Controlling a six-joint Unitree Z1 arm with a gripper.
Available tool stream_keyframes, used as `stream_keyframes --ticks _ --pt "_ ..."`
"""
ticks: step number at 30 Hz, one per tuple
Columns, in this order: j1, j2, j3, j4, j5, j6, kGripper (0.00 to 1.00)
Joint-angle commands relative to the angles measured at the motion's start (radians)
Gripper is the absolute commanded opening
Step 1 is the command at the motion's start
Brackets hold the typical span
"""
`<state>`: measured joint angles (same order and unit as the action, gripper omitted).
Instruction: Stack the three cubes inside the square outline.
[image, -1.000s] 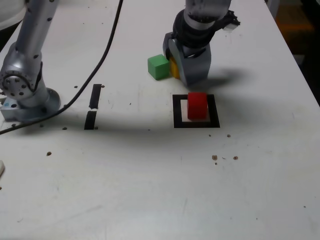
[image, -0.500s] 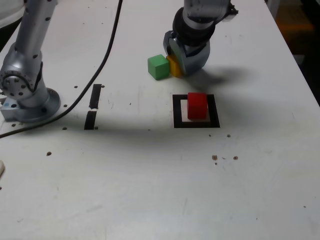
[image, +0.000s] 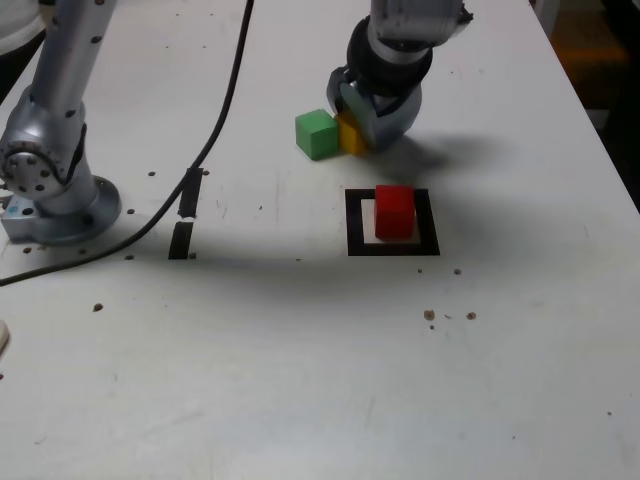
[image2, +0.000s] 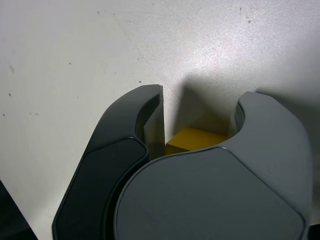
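Note:
In the exterior view my gripper (image: 362, 128) is down on the white table, shut on the yellow cube (image: 349, 135), which is mostly hidden by the jaws. The green cube (image: 316, 134) sits right beside the yellow one, on its left in that view. The red cube (image: 394, 211) rests inside the square outline (image: 354, 224), nearer the camera than the gripper. In the wrist view the yellow cube (image2: 194, 139) shows between the two dark fingers of my gripper (image2: 200, 102).
The arm's silver base (image: 50, 190) stands at the exterior view's left, with a black cable (image: 218, 110) trailing across the table. Two short black tape strips (image: 186, 215) lie near the base. The table's edge (image: 600, 130) runs along the right. Small crumbs dot the surface.
The jaws have closed from wide apart onto the yellow cube. The cubes have stayed in place, while the arm has shifted a little and turned its gripper.

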<state>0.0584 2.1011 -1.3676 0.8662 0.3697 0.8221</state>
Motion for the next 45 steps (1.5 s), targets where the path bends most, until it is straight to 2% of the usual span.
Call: stream_keyframes --ticks 1,5,9,16,20,24,28,32,35,39,45 --pt "-0.016 0.003 -0.019 0.025 0.003 -0.034 0.12" --pt "-0.037 -0.001 -0.078 0.108 -0.009 -0.083 0.06" --pt "-0.045 -0.015 -0.139 0.187 -0.058 -0.09 0.01" --pt "-0.063 -0.058 -0.215 0.287 -0.154 -0.093 0.01" --pt "-0.071 -0.112 -0.249 0.349 -0.183 -0.113 0.01" --pt "-0.083 -0.162 -0.275 0.406 -0.188 -0.161 0.01" --pt "-0.109 -0.172 -0.29 0.453 -0.178 -0.24 0.01" --pt "-0.167 -0.15 -0.293 0.505 -0.138 -0.41 0.01" --pt "-0.206 -0.146 -0.299 0.546 -0.128 -0.546 0.01" --pt "-0.24 -0.131 -0.308 0.597 -0.14 -0.674 0.01" --pt "-0.256 -0.101 -0.343 0.655 -0.176 -0.725 0.01"
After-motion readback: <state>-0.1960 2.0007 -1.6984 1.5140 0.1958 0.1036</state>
